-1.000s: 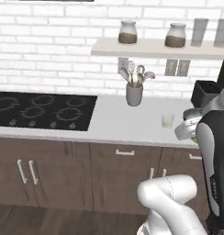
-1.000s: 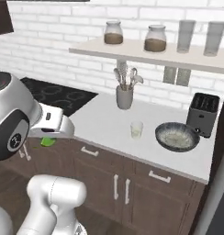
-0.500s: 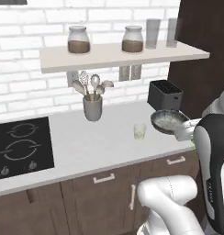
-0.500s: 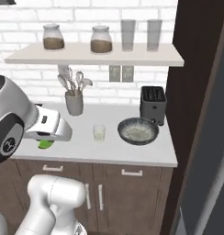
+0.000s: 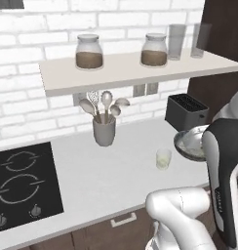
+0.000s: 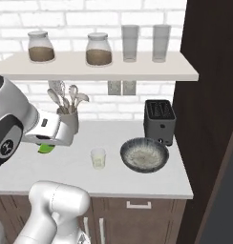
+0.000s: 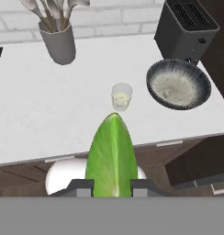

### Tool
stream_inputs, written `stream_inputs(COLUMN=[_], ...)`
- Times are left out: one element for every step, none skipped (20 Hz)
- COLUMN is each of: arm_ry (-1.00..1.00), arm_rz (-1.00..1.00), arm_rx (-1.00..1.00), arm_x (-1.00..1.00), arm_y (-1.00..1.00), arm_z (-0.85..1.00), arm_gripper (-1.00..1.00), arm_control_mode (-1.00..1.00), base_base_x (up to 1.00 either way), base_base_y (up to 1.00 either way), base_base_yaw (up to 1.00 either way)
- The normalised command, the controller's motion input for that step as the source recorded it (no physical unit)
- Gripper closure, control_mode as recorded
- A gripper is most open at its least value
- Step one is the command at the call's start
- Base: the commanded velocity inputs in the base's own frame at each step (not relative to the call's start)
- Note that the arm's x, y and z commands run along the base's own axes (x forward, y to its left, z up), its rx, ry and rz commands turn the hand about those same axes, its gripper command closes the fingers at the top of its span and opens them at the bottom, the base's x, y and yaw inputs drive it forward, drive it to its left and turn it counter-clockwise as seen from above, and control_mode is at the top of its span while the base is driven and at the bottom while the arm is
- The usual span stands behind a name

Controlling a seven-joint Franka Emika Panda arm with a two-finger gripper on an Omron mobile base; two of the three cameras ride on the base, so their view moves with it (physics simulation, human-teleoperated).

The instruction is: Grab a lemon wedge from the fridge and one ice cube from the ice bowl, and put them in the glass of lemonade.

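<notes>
Gripper (image 7: pixel 112 186) clamped on a yellow-green lemon wedge (image 7: pixel 110 158), held above the front edge of the white counter (image 7: pixel 36 119).

The small clear glass of pale lemonade (image 7: pixel 121 96) stands just beyond the wedge; the dark-rimmed speckled ice bowl (image 7: pixel 178 84) sits beside it, before the black toaster (image 7: pixel 186 30), and the grey utensil cup (image 7: pixel 58 42) stands well apart.

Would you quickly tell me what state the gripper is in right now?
Gripper: closed on the lemon wedge.
</notes>
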Motion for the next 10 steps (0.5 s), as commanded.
stream_inputs(arm_ry=[0.00, 0.00, 0.00, 0.00, 0.00, 0.00, 0.00, 0.00, 0.00, 0.00], arm_rz=[0.00, 0.00, 0.00, 0.00, 0.00, 0.00, 0.00, 0.00, 0.00, 0.00], arm_rx=[0.00, 0.00, 0.00, 0.00, 0.00, 0.00, 0.00, 0.00, 0.00, 0.00], arm_x=[0.00, 0.00, 0.00, 0.00, 0.00, 0.00, 0.00, 0.00, 0.00, 0.00], arm_y=[0.00, 0.00, 0.00, 0.00, 0.00, 0.00, 0.00, 0.00, 0.00, 0.00], arm_z=[0.00, 0.00, 0.00, 0.00, 0.00, 0.00, 0.00, 0.00, 0.00, 0.00], arm_gripper=[1.00, 1.00, 1.00, 1.00, 1.00, 1.00, 1.00, 1.00, 1.00, 1.00], arm_control_mode=[1.00, 1.00, 1.00, 1.00, 1.00, 1.00, 1.00, 1.00, 1.00, 1.00], base_base_x=[0.00, 0.00, 0.00, 0.00, 0.00, 0.00, 0.00, 0.00, 0.00, 0.00], base_base_y=[0.00, 0.00, 0.00, 0.00, 0.00, 0.00, 0.00, 0.00, 0.00, 0.00], base_base_yaw=[-0.04, 0.00, 0.00, 0.00, 0.00, 0.00, 0.00, 0.00, 0.00, 0.00])
